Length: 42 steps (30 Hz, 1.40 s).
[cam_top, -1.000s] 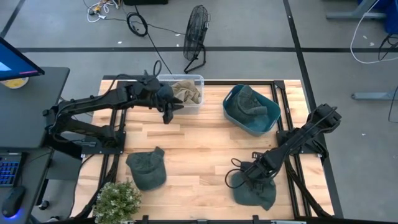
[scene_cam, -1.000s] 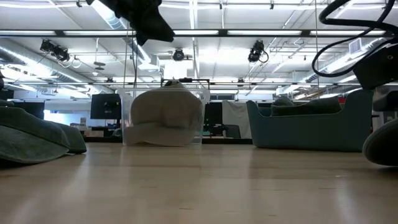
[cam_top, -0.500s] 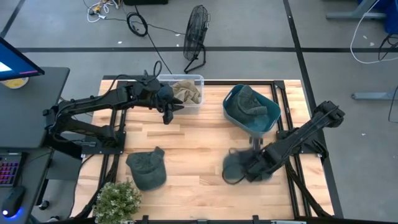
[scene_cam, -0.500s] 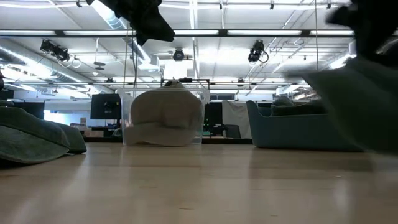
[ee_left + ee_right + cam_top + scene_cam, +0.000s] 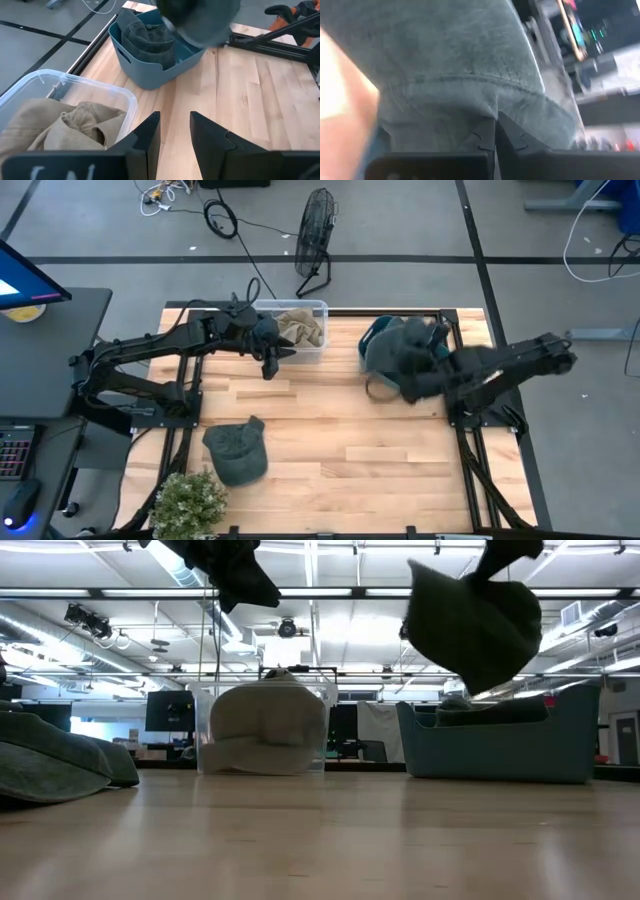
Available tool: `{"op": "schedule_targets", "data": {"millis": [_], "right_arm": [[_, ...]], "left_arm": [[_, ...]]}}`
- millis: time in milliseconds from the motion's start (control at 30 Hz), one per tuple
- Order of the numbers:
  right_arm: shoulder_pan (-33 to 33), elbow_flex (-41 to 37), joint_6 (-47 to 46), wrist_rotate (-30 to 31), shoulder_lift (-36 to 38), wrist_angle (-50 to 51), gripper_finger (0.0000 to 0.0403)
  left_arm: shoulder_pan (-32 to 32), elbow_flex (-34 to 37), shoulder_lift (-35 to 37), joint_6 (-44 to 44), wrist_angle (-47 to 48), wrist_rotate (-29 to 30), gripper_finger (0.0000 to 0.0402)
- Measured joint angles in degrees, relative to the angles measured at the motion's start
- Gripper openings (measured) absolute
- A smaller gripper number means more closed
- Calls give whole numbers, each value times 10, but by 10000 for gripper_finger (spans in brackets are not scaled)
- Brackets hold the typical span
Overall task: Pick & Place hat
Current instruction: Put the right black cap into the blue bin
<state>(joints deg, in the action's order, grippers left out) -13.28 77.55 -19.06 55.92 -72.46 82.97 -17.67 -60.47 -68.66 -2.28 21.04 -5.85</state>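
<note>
One dark green hat (image 5: pixel 478 625) hangs in the air from the right gripper (image 5: pixel 495 131), whose fingers are pinched tight on a fold of its cloth, as the right wrist view shows with the two dark tips pressed together against the fabric. In the high view the hat (image 5: pixel 398 365) sits at right of centre, hovering over the near edge of the blue bin (image 5: pixel 432 372), which already holds another green hat (image 5: pixel 147 41). In the low view the carried hat droops in a loose sack shape at upper right, above the bin (image 5: pixel 500 745).

By its sag, it looks light and quite limp: it will fold under its own weight and swing with any quick move, so a pinch on the crown cloth or the stiffer brim edge seems the soundest hold. The cloth appears brushed and not slippery, so a firm pinch should keep it. Nothing about it looks breakable.

Nearer, at lower left of the high view, a second green hat (image 5: pixel 236 451) lies flat on the wooden table (image 5: pixel 320 450), beside a potted plant (image 5: pixel 186 504). Farther back, at upper centre, the left gripper (image 5: pixel 173 131) hovers with fingers parted and holding nothing, just beside the clear plastic box (image 5: pixel 318 340) that contains a tan hat (image 5: pixel 298 326). Beyond the table, a floor fan (image 5: pixel 316 238) stands at top centre.
</note>
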Motion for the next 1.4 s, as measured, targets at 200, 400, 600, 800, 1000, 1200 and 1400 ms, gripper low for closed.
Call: {"op": "schedule_targets", "data": {"millis": [200,400,600,800,1000,1200,1400], "right_arm": [[134,-31,13,-78,19,-19,2],[223,-74,49,-172,16,-76,1],[281,-71,105,-160,16,-88,1],[286,3,121,-188,17,-75,1],[287,80,90,-263,17,7,1],[286,97,37,-302,17,66,1],[286,10,11,-302,17,24,1]], "left_arm": [[0,0,0,0,2,0,110],[0,0,0,0,3,0,110],[0,0,0,1,3,0,110],[0,0,0,6,3,0,110],[0,0,0,6,3,0,110],[0,0,0,6,3,0,110],[0,0,0,1,3,0,110]]}}
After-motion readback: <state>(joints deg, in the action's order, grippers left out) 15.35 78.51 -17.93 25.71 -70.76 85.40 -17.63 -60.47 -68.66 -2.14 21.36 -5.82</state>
